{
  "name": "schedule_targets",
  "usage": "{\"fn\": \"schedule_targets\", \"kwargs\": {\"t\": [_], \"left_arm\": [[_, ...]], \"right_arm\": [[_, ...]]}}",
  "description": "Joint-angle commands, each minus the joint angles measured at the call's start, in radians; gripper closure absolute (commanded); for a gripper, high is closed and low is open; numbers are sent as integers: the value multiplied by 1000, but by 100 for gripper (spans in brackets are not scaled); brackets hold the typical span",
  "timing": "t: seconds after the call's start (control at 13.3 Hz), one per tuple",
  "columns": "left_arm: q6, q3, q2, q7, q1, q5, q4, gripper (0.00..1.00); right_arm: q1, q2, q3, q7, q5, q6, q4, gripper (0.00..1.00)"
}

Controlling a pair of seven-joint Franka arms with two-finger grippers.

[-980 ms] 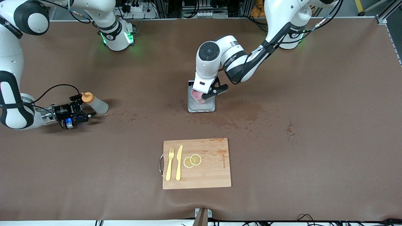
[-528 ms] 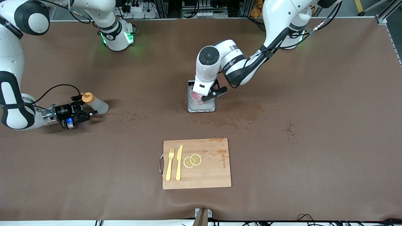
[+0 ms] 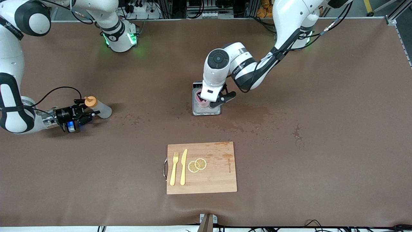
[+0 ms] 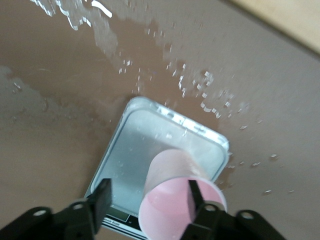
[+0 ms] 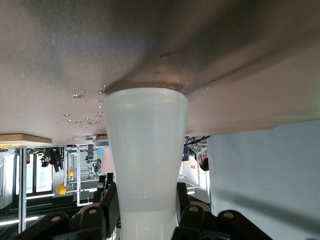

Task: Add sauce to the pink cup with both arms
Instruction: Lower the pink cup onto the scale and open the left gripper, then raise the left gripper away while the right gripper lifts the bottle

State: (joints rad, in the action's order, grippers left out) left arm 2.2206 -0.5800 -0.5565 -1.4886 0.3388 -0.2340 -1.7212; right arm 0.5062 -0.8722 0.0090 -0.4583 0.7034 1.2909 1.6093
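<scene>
Two yellow utensils, a fork [image 3: 174, 169] and a knife [image 3: 183, 167], lie side by side on the wooden cutting board [image 3: 219, 180] nearest the front camera, with a couple of lemon slices [image 3: 197, 165] beside them. Farther up, toward the right arm's end of the table [image 3: 322, 96], the sauce bottle [image 3: 98, 107] stands upright with its orange cap on, and the right tool [image 3: 84, 115] has its fingers [image 5: 107, 202] pinched on both sides of the bottle near the neck, so it's gripping it. Wet splotches [image 3: 248, 117] stain the table around the middle. Just past those sits the grey scale [image 3: 206, 111] with the pink cup [image 3: 202, 100] standing on its plate. The left tool [image 3: 209, 101] hangs right over it, fingers [image 4: 102, 195] spread wide, one finger outside the cup and apart from it, the other at the rim, not squeezing it.
</scene>
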Motion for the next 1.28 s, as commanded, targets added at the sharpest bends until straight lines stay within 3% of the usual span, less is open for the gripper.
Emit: {"fn": "schedule_targets", "kwargs": {"t": [0.0,0.3,0.6,0.9,1.21], "left_arm": [[-64,-1,110,-24,-38,-27,3,0],[-159,-1,158,14,-125,-28,109,0],[-294,-9,161,281,-282,-19,232,0],[-353,-12,173,449,-401,-13,253,0],[-462,-11,233,672,-520,5,253,0]], "right_arm": [[-3,24,-4,-45,18,-64,-32,64],[-27,64,0,-169,19,-102,-60,64],[-86,162,12,-327,21,-108,-62,63],[-184,284,19,-523,21,-91,-68,63],[-241,332,17,-641,18,-84,-83,63]]}}
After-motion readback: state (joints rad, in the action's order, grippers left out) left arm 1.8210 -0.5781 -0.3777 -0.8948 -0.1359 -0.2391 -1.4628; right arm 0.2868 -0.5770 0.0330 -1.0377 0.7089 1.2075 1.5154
